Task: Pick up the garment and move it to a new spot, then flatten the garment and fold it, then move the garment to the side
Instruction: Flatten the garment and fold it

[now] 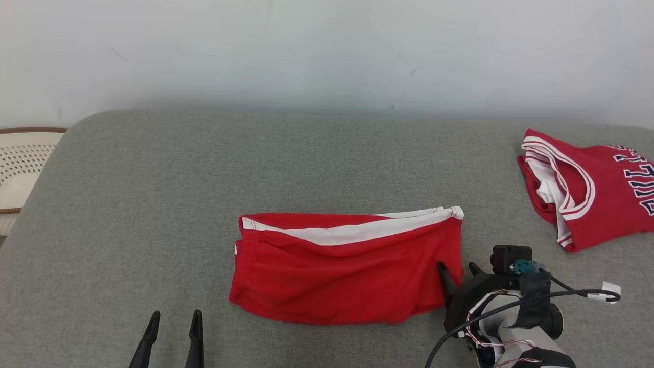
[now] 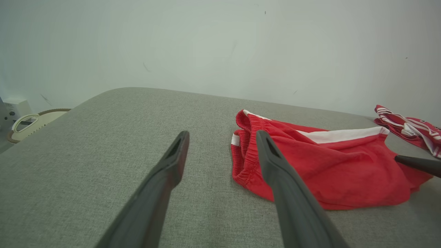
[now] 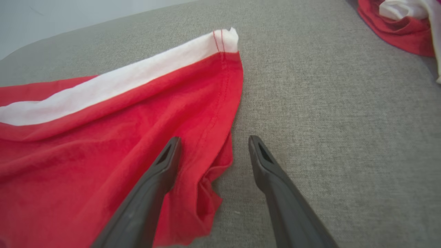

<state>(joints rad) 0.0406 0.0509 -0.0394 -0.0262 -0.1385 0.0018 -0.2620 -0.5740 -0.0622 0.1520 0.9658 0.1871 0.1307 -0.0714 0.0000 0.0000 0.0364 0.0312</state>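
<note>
The garment, red shorts (image 1: 347,276) with a white side stripe, lies folded in a rough rectangle on the middle of the grey cushioned surface (image 1: 153,204). My right gripper (image 1: 456,267) is open at the shorts' right hem. In the right wrist view one finger is over the red cloth (image 3: 86,144) and the other over bare grey fabric, so the right gripper (image 3: 214,141) straddles the hem edge. My left gripper (image 1: 174,316) is open and empty near the front edge, left of the shorts and apart from them. The left wrist view has the left gripper (image 2: 222,137) pointing past the elastic waistband (image 2: 246,151).
A crumpled red jersey (image 1: 587,189) with white trim and dark lettering lies at the far right of the surface. A pale perforated basket (image 1: 20,163) stands off the left edge. A light wall closes the back. Bare grey surface spreads left of and behind the shorts.
</note>
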